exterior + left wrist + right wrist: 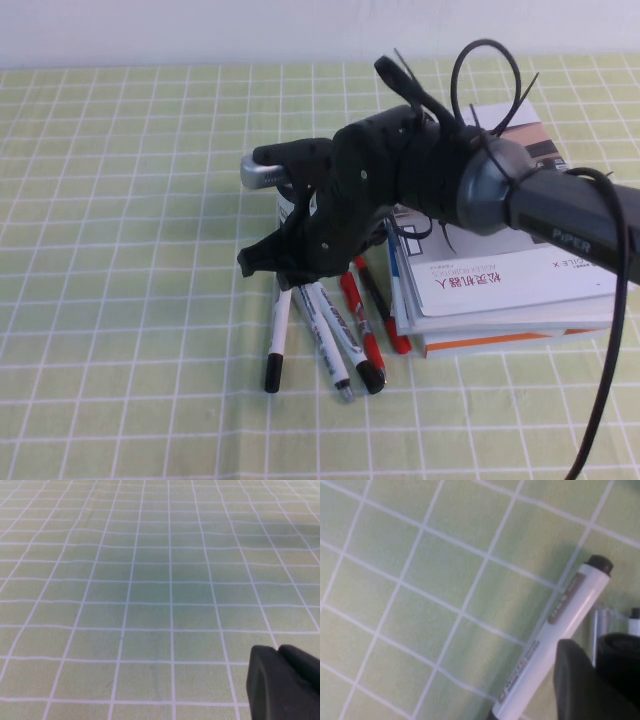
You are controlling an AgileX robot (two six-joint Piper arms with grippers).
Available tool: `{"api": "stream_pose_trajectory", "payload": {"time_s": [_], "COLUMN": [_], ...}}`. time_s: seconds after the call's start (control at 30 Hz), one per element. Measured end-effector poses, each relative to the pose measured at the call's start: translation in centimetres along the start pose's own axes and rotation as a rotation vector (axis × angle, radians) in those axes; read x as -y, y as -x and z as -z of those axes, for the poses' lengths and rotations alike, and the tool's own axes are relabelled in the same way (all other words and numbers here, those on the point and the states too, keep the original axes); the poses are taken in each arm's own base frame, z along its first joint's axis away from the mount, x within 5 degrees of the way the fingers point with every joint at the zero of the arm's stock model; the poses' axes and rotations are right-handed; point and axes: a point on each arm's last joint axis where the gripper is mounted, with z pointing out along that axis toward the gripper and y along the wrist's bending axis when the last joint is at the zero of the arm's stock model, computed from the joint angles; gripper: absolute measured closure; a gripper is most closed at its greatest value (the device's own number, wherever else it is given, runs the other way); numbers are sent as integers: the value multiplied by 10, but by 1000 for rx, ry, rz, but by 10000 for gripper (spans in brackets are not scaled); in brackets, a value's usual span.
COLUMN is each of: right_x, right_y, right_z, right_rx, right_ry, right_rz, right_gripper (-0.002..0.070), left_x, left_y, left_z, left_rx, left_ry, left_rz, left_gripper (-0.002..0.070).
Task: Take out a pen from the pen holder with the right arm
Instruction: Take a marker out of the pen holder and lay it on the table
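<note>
**Here: right gripper low over a fan of pens**

In the high view the right arm point(560, 220) extends from the right, crossing above a stack of books point(520, 290). The right gripper point(258, 262) hangs low over the green checked tablecloth point(120, 250), just left of the stack's near corner.

A white marker point(278, 335) with a black cap runs out from under the gripper toward the robot, capped end nearest the robot. In the right wrist view the same marker lies slantwise against the edge of the gripper's dark body and throws a shadow on the cloth beside it. Whether the gripper is clamped on the marker or merely over it cannot be told, nor how wide it stands.

Just to the right of this marker, further pens point(328, 350), white and red, lie fanned on the cloth. Their far ends are hidden beneath the gripper, and the red ones lie close against the books.

The left gripper point(285, 685) shows only as a dark corner above the cloth in the left wrist view. Its state cannot be told.
</note>
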Motion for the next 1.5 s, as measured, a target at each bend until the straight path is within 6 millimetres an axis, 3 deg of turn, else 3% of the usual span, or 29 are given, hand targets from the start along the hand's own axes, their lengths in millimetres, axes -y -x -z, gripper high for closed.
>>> {"api": "stream_pose_trajectory", "payload": {"time_s": [0.57,1.0,1.33,1.5], "right_x": [5,4,4,2], "right_y": [-11,-9,-9,-4], "right_z": [-36,-36,-36,-14], "right_rx": [-83,-60,-60,-27], "right_ry": [0,8,8,-18], "right_rz": [-36,-34,-32,16], "right_gripper": [599,591,461,454], "left_x": [0,0,0,0], "left_y": [0,0,0,0], "left_z": [0,0,0,0], "left_rx": [0,0,0,0], "left_ry": [0,0,0,0], "left_rz": [0,0,0,0], "left_gripper": [680,680,680,680]}}
